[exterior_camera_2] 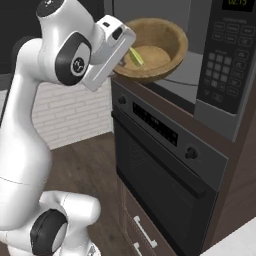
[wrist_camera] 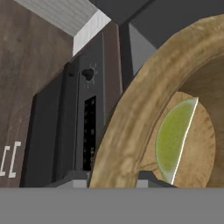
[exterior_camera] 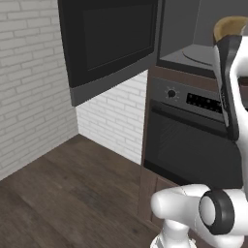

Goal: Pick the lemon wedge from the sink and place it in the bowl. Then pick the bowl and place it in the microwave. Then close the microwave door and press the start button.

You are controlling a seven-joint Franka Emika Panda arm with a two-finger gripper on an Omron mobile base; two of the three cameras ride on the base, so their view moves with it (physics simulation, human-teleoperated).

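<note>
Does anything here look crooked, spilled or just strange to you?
Nothing spilled or broken. The bowl is tilted in the gripper at the microwave opening, yet the lemon wedge sits inside it. The microwave door hangs wide open.

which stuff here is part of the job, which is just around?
Job: bowl held by the gripper; lemon wedge lying in it; microwave; microwave door, open.
Around: oven below; brick wall; wood floor.

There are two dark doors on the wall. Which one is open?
The upper one, the microwave door, hangs swung out to the left, baring the microwave cavity. The oven door below it, under the knobs, sits shut flat.
</note>
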